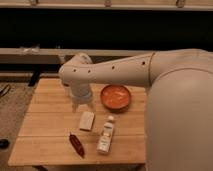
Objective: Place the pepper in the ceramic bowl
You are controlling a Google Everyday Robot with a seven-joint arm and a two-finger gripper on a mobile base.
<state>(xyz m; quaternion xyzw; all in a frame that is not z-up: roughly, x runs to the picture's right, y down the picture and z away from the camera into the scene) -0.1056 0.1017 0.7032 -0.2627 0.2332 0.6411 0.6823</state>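
The pepper [76, 144] is small, slim and dark red, and lies near the front edge of the wooden table [50, 107], left of centre. The ceramic bowl [115, 96] is round, orange and glossy, and sits at the back right of the table with nothing visible inside. My arm reaches in from the right. My gripper [82, 104] points down over the middle of the table, left of the bowl and just behind a pale tan block [86, 120]. It is well behind the pepper and holds nothing that I can see.
A white bottle [105, 134] lies on its side right of the pepper. My arm's bulky body [175, 100] covers the table's right side. A low bench [30, 52] runs behind the table. A dark object [4, 143] lies on the floor at left.
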